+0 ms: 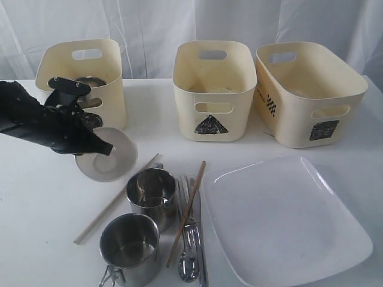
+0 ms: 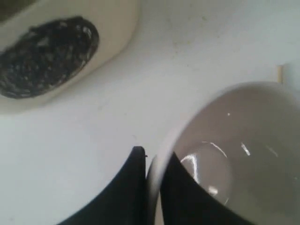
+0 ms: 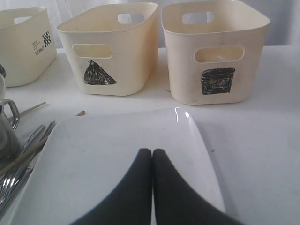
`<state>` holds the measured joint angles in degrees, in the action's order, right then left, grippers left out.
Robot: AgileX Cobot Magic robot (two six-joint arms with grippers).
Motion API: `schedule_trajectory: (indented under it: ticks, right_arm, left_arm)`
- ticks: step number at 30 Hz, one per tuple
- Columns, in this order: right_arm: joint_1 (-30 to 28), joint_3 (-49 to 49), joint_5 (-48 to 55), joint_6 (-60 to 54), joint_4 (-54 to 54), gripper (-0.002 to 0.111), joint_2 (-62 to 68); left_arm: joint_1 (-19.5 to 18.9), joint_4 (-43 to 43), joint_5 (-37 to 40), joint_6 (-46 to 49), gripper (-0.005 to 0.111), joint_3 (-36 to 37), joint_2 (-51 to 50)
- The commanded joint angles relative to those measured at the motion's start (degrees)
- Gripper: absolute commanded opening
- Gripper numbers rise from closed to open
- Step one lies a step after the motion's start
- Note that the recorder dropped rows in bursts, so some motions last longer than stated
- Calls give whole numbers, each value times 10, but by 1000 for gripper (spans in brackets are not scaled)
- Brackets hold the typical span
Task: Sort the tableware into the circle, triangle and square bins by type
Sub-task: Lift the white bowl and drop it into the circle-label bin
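Note:
My left gripper (image 1: 108, 148) (image 2: 153, 157) is shut on the rim of the small white bowl (image 1: 109, 156) (image 2: 243, 140), one finger inside and one outside. The bowl is tilted, just in front of the circle bin (image 1: 84, 75) (image 2: 51, 51), which holds the steel bowl (image 1: 90, 82). The triangle bin (image 1: 214, 89) (image 3: 110, 51) and the wider square bin (image 1: 308, 89) (image 3: 213, 51) stand to its right. My right gripper (image 3: 153, 152) is shut on nothing over the large white square plate (image 1: 287, 221) (image 3: 108, 159); the exterior view does not show it.
Two steel handled cups (image 1: 151, 190) (image 1: 130, 245) stand at the front. One chopstick (image 1: 116, 198) lies left of them and another (image 1: 187, 212) crosses the fork, spoon and knife (image 1: 192, 245) beside the plate. A white curtain hangs behind the bins.

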<state>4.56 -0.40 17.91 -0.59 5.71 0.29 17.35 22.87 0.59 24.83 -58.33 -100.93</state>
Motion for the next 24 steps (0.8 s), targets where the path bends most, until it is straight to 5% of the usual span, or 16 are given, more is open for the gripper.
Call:
schedule_trajectory:
  ticks: [1, 6, 10, 16, 24]
  right_arm:
    - [1, 4, -8, 2, 1, 0, -3]
    - [1, 4, -8, 2, 1, 0, -3]
    - [1, 4, -8, 2, 1, 0, -3]
    - [1, 4, -8, 2, 1, 0, -3]
    - [1, 4, -8, 2, 1, 0, -3]
  left_arm:
    - [-1, -11, 20, 30, 0, -20, 80]
    - [-5, -40, 41, 60, 0, -82, 144]
    - [-47, -43, 68, 54, 0, -158, 131]
    - [-112, -43, 99, 50, 0, -270, 30]
    - [-122, -43, 97, 50, 0, -407, -132]
